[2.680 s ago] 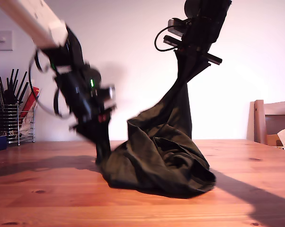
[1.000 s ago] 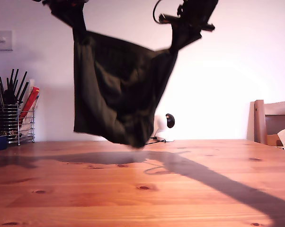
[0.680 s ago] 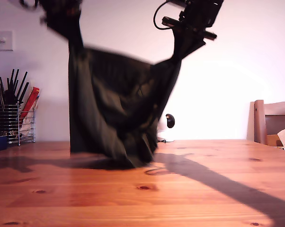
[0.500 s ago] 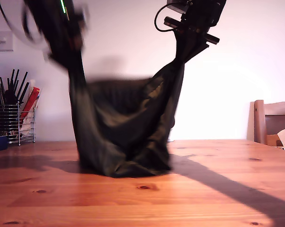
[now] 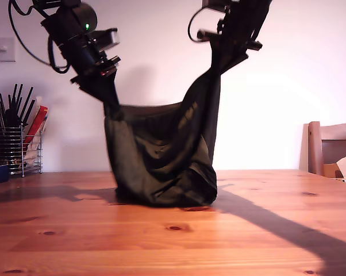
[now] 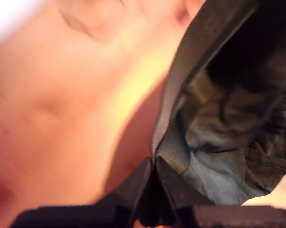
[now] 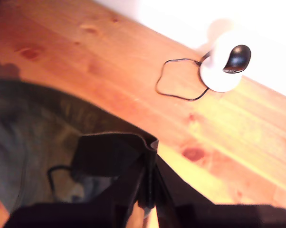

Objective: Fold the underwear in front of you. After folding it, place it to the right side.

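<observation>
Near, on the table (image 5: 161, 247), rests the bunched lower part of the one underwear (image 5: 161, 167). It hangs straight below two pinched corners, its top edge running across the exterior view, the corner on the exterior view's right higher. The first gripper (image 6: 154, 164) and second gripper (image 7: 151, 145) each clamp cloth, neither nearer; farther stands one white camera (image 7: 224, 66).
</observation>
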Controlling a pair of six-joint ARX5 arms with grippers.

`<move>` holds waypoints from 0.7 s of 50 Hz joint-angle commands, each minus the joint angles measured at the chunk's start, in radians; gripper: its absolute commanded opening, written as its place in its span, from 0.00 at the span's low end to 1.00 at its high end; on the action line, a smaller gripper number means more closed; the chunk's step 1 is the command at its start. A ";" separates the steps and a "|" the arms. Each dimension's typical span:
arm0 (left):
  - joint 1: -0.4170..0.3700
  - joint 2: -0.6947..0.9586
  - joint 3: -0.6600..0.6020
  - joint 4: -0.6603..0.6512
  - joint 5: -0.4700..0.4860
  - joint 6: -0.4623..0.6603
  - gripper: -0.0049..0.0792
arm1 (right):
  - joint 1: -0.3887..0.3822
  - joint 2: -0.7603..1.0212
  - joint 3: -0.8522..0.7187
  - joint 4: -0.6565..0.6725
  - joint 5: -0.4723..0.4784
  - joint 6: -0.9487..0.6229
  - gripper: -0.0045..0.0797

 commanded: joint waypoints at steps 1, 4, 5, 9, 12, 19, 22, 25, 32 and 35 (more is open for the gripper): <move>0.009 0.011 0.006 0.050 -0.003 0.026 0.03 | -0.003 0.076 -0.014 0.036 0.003 -0.006 0.04; 0.010 0.012 0.006 0.080 -0.005 0.033 0.03 | -0.004 0.086 -0.015 0.079 0.008 -0.006 0.04; 0.010 0.013 0.006 0.087 -0.005 0.033 0.03 | -0.003 0.089 -0.015 0.093 0.008 -0.005 0.04; 0.011 0.013 0.006 0.100 0.000 0.030 0.03 | -0.003 0.090 -0.015 0.143 0.009 0.003 0.04; 0.016 0.013 0.004 0.109 0.012 0.030 0.03 | -0.003 0.090 -0.015 0.162 0.008 0.021 0.04; 0.031 0.013 -0.016 0.139 0.054 0.022 0.03 | -0.003 0.090 -0.023 0.146 0.006 0.032 0.04; 0.034 0.013 -0.028 0.152 0.079 0.021 0.03 | -0.004 0.090 -0.024 0.153 -0.001 0.056 0.04; 0.036 0.013 -0.040 0.164 0.098 0.022 0.03 | -0.004 0.090 -0.026 0.167 -0.001 0.082 0.04; 0.045 0.013 -0.068 0.174 0.114 0.023 0.03 | -0.003 0.089 -0.035 0.169 0.000 0.085 0.04; 0.049 0.013 -0.078 0.174 0.115 0.022 0.03 | -0.003 0.089 -0.043 0.165 0.000 0.084 0.04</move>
